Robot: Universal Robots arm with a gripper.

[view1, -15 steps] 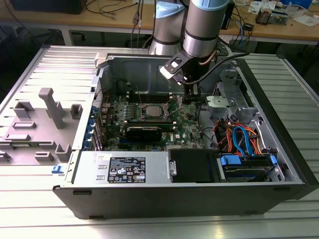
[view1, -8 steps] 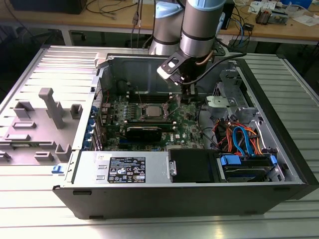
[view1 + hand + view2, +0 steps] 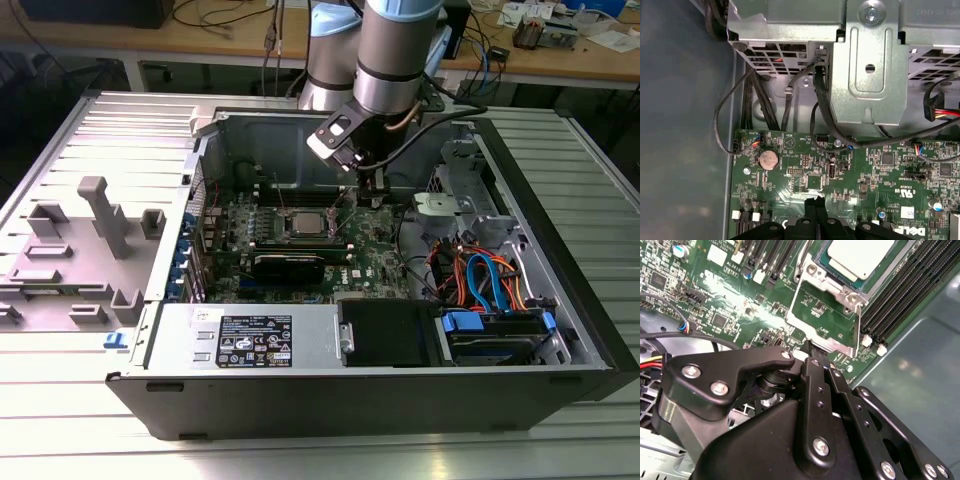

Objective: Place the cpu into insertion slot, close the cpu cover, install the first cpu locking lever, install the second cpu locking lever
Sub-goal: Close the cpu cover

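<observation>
The open computer case (image 3: pixel 350 400) lies on its side on the ribbed metal counter (image 3: pixel 80 440), which turns the green motherboard (image 3: pixel 375 262) face-up so I can reach it from above. My arm comes down into the case near its rear wall. My end effector (image 3: pixel 811 346) hangs low over the board, just beside the insertion slot (image 3: pixel 837 290), with the long black memory slots (image 3: pixel 905 295) flanking that socket. My fingers are drawn together to a narrow tip, I judge to fit among the crowded parts. That tip is right at the free edge of the cpu cover (image 3: pixel 856 327), and whether it touches I cannot tell. The cover looks swung up off the slot, since the board shows through its cut-out. The cpu (image 3: pixel 860 255) already lies flat in the slot, silvery top up, so seating looks done and the cover not yet closed.
</observation>
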